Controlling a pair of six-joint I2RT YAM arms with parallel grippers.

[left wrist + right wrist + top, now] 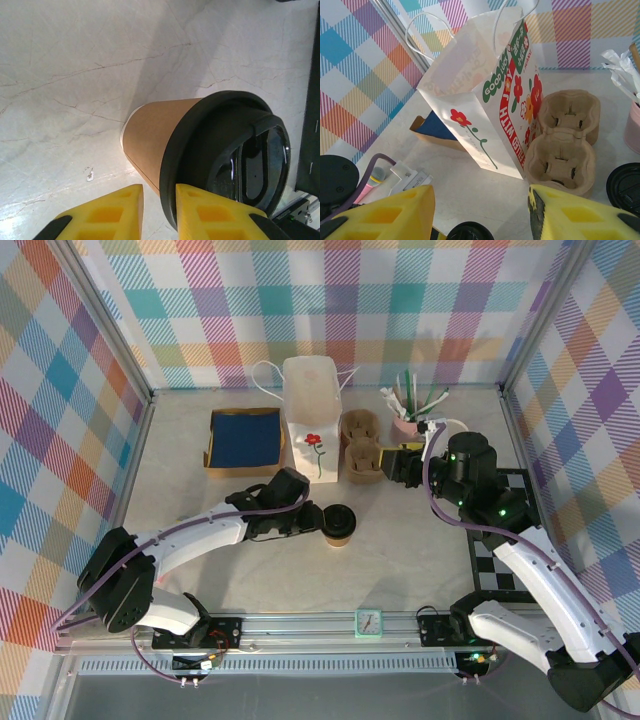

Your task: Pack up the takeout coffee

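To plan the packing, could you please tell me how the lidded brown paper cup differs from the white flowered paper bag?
The brown kraft-paper cup with its round black lid is much smaller than the white flowered paper bag. The cup is lidded; the bag is open-topped. The cup is plain; the bag bears red flowers. Both stand upright.

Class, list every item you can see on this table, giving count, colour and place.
takeout coffee: two, brown with black lid, upright mid-table and right of the cup tray
paper bag: one, white with red flower, standing at back
cup tray: one, brown, right of the bag
shallow box: one, blue inside, brown rim, left of the bag
pot: one, pink, with sticks, back right
checkerboard: one, black and white, right side
small clock: one, green, front rail
left gripper: one, yellow fingers, beside the mid-table coffee
right gripper: one, yellow fingers, open, facing the bag
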